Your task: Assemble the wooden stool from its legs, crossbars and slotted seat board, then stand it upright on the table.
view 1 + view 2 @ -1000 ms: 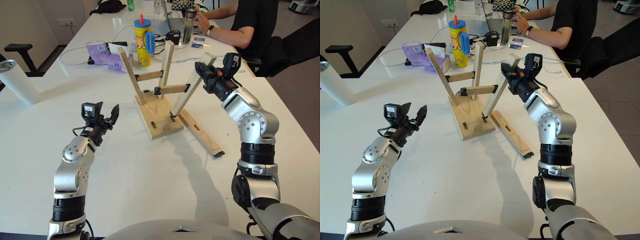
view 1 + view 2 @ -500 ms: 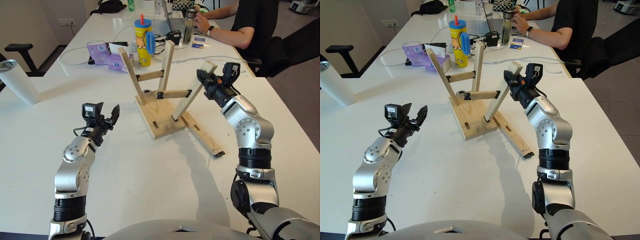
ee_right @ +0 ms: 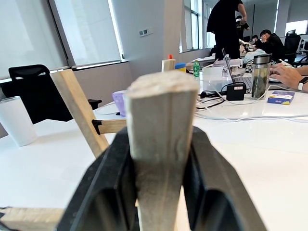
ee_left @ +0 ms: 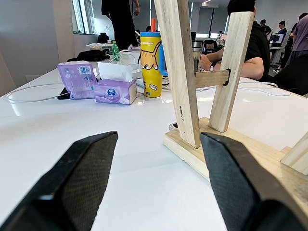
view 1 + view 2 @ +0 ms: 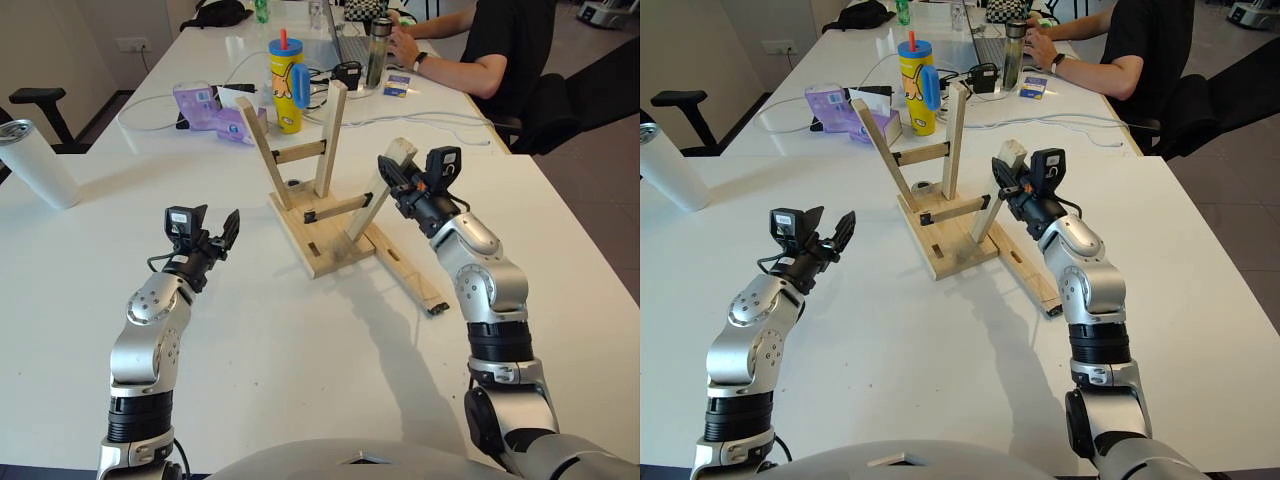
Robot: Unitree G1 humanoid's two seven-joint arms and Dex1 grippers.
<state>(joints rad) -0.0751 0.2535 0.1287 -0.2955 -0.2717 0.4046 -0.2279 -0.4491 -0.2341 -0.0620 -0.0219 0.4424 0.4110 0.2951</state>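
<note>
The right pincer [image 5: 403, 180] clamps the top of a leg [image 5: 368, 212] slanting down-left to the seat board [image 5: 335, 252] on the desk [image 5: 300, 340], while the left pincer [image 5: 215, 235], wide open, hangs well apart at near left.

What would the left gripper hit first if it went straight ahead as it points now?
Probably the near leg standing on the seat board; only bare table lies before it. Depth unclear: possibly the board's edge first.
</note>
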